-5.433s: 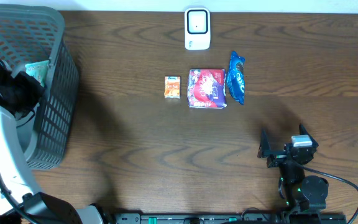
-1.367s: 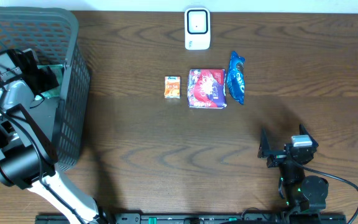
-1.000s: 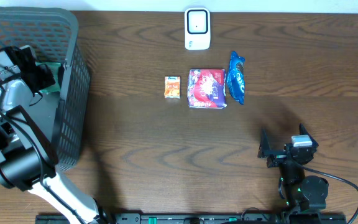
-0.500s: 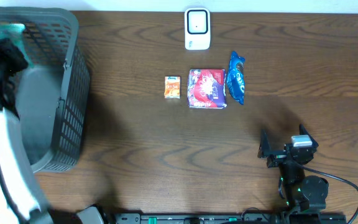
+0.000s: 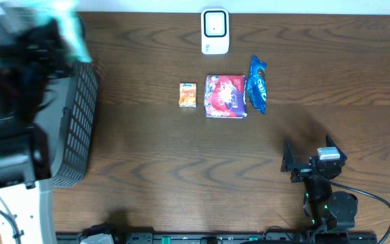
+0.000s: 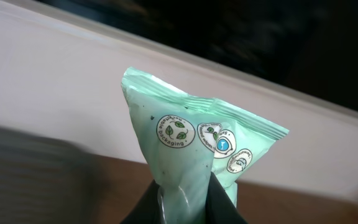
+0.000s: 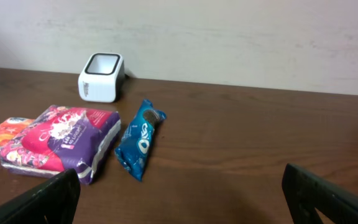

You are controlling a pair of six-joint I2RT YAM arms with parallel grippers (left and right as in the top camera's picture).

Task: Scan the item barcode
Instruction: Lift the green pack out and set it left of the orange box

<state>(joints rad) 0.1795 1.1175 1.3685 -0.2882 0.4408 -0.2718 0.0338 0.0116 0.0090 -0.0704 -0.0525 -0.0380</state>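
L gripper (image 6: 182, 208) is closed on the lower end of a mint-green packet (image 6: 194, 146). Its dark fingers (image 6: 219, 211) pinch it from both sides. The packet stands upright above them, w/ four small round marks on the front. In the overhead view the L arm is only a blur at the top-left corner, over the grey basket (image 5: 80, 115). The packet is a green smear there, so it is in the air and not on the surface (image 5: 181, 176).

R gripper (image 7: 188, 202) is wide open and holds nothing, near the front-right part of the surface. Ahead of it lie a blue cookie pack (image 7: 140, 138), beside that a red-purple pack (image 7: 61, 144), then a small orange pack (image 7: 2, 132). The white scanner (image 7: 101, 76) stands behind these three near the back edge, well apart from the green packet.
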